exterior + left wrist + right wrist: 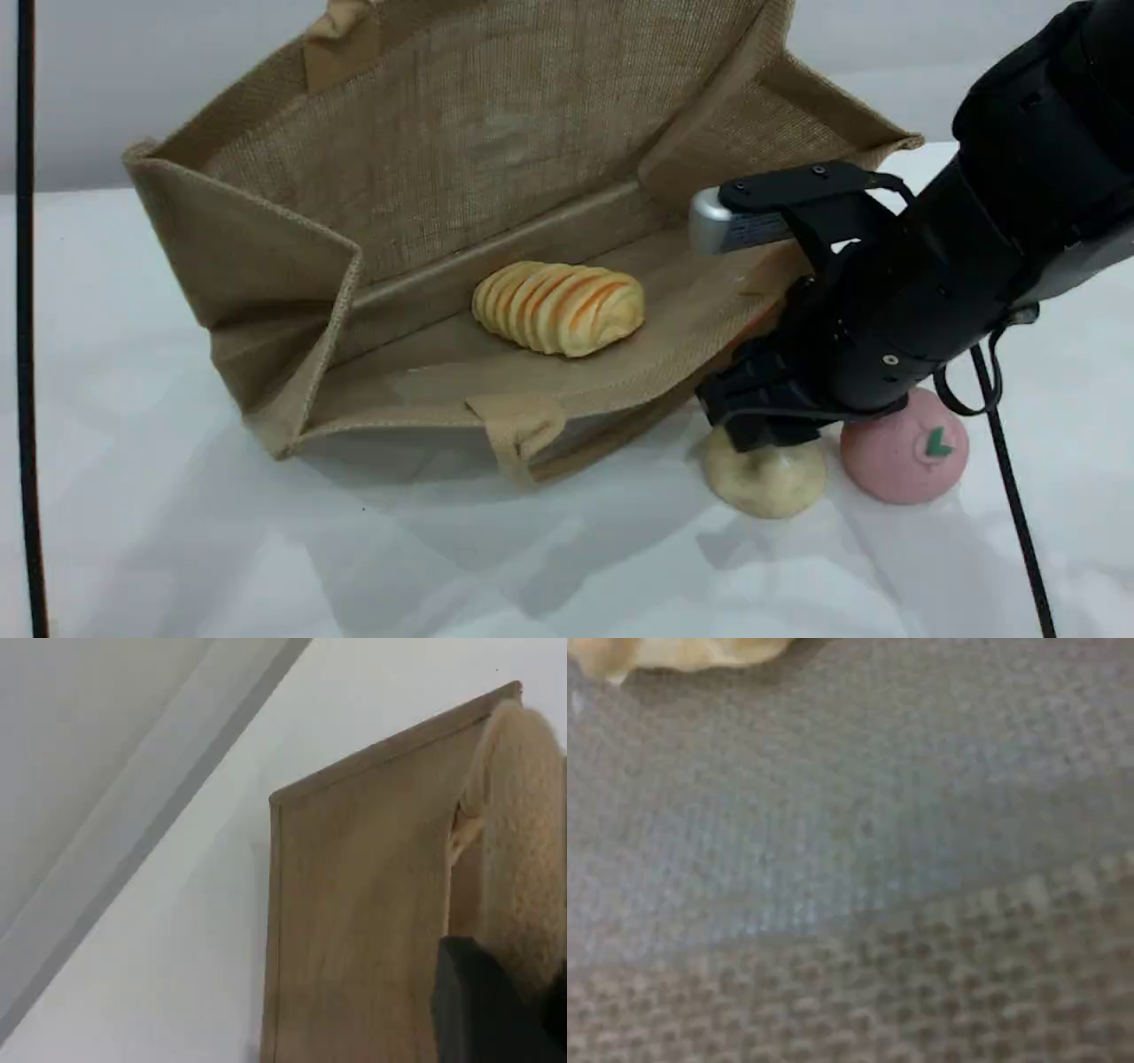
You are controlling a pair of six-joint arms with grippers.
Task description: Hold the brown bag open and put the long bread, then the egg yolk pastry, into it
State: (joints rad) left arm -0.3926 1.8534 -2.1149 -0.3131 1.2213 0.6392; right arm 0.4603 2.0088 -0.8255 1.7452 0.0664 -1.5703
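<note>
The brown bag [496, 151] lies on its side with its mouth held open toward the camera. The long bread [558, 307] rests inside it on the lower wall. In front of the bag's right end, the egg yolk pastry [767, 480] sits on the table. My right gripper [764, 431] is down on the pastry's top, and its jaws are hidden by the arm. In the left wrist view, my left gripper [500, 1014] is shut on the bag's beige rope handle [523, 842]. The right wrist view is filled with blurred weave [859, 904].
A pink ball with a green leaf mark [905, 452] sits just right of the pastry, touching the right arm's underside. A black cable [1010, 496] hangs down at the right and a black pole [27, 354] stands along the left edge.
</note>
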